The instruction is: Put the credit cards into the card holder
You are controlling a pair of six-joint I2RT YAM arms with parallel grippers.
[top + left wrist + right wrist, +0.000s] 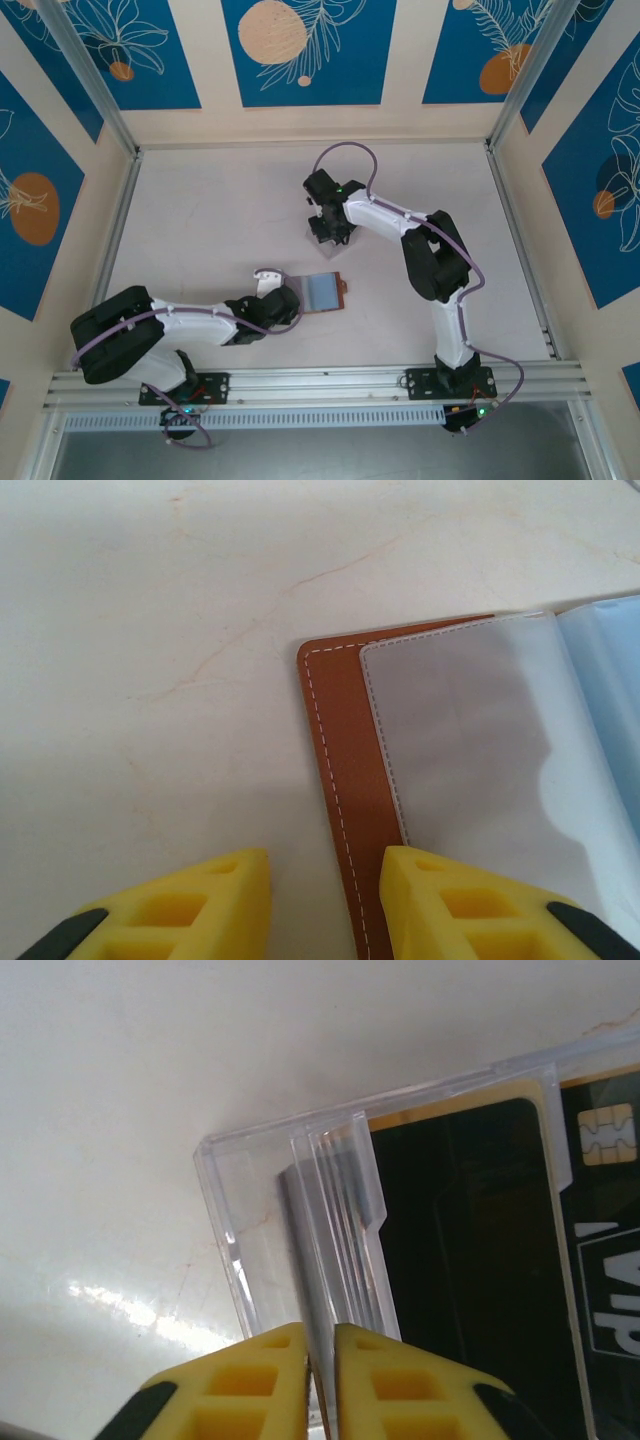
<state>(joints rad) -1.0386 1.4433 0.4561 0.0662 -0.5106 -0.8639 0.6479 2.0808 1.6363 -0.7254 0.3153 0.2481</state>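
Overhead, the left gripper [283,303] waits at the open card holder [322,292]; the right gripper [328,228] works at the clear stand [320,243]. Left wrist: fingers [200,910] apart, astride its brown edge. Right wrist: fingers [250,1385] closing on what looks like a grey card [292,1250]; lift it straight.

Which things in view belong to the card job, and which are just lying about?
Job: card holder, lying open; credit cards, slotted in the clear stand.
Just there: the clear stand itself; the table.
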